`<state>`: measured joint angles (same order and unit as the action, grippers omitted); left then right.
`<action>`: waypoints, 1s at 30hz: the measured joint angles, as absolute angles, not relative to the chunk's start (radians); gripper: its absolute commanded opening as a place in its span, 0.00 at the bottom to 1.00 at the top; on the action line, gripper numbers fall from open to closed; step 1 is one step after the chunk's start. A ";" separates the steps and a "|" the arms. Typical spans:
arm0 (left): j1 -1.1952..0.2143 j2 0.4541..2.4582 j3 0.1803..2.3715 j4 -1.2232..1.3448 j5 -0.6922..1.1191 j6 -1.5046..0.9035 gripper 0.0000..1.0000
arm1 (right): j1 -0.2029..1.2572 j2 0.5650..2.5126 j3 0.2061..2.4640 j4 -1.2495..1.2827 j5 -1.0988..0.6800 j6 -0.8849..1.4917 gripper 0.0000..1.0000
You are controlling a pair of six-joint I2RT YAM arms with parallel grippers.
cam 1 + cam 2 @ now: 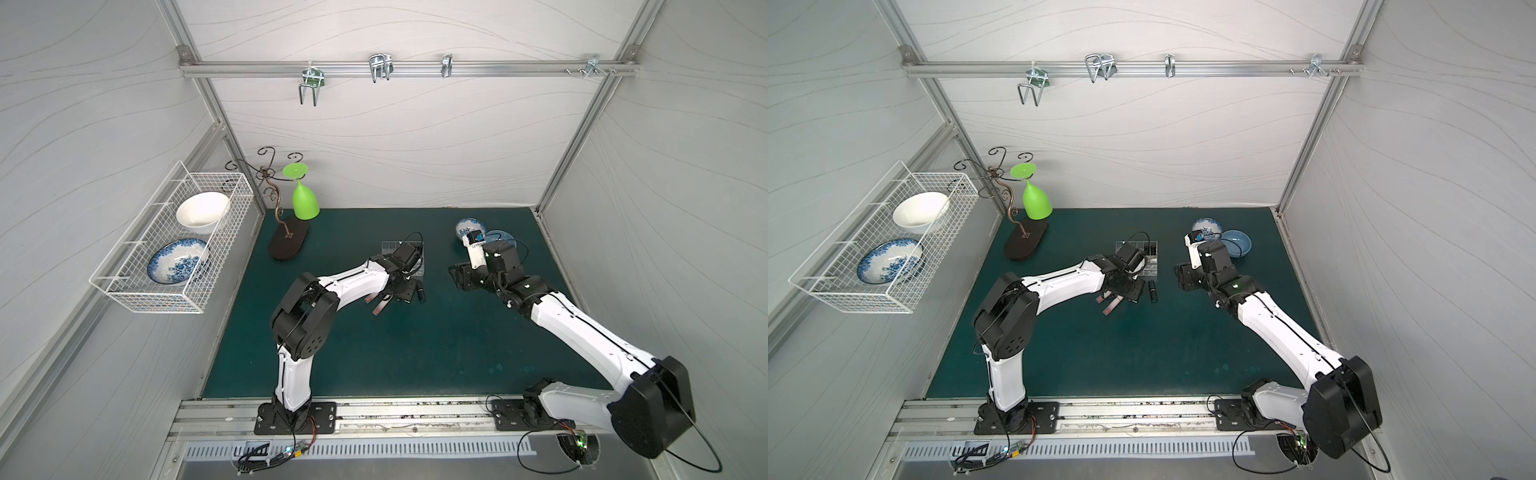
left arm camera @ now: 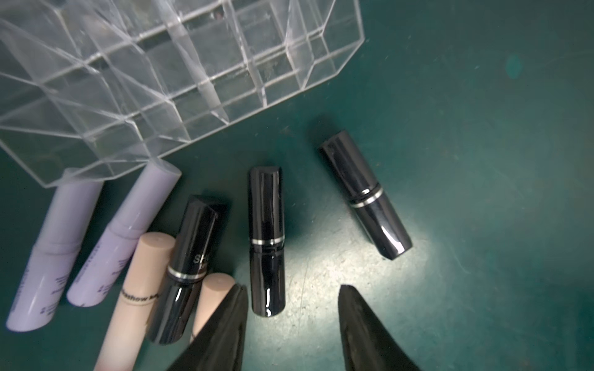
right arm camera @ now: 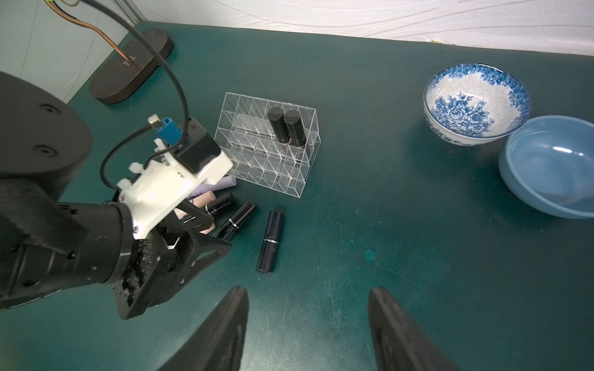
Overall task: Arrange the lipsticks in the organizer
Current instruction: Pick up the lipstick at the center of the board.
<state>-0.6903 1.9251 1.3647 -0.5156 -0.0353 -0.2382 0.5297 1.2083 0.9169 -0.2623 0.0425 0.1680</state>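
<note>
Since the left gripper (image 2: 292, 289) hangs empty, fingers apart, over a black lipstick (image 2: 266, 241) lying just on the near side of the clear organizer (image 2: 180, 80), an off-centre close could roll it or snag the neighbouring pink tube (image 2: 215, 289); the right gripper (image 3: 307, 290) is spread and empty too.

We see the left arm (image 1: 353, 282) and right arm (image 1: 582, 328) built alike: glossy white shells on the links, bulky black joint housings, and black base plates (image 1: 322, 415) bolted along the bottom of the frame. Thin black cables (image 3: 180, 86) loop off the wrists. The left gripper (image 2: 292, 289) and right gripper (image 3: 308, 290) have matte black, tapering jaws, and we find a white bracket (image 3: 160, 189) carrying a black camera block (image 3: 197, 151) with a blue connector (image 3: 167, 126).
</note>
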 measured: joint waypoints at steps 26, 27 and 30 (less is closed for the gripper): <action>-0.690 2.021 1.425 -0.535 -0.056 -0.220 0.46 | 0.530 1.209 0.917 -0.263 0.024 0.168 0.63; -0.690 2.023 1.425 -0.535 -0.056 -0.220 0.46 | 0.530 1.209 0.917 -0.263 0.024 0.168 0.63; -0.690 2.030 1.426 -0.539 -0.055 -0.220 0.45 | 0.530 1.209 0.917 -0.263 0.024 0.168 0.63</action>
<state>-0.6903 2.0304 1.4258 -0.5392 -0.0551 -0.2195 0.5297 1.2087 0.9169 -0.2626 0.0238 0.1680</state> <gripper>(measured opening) 0.454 0.630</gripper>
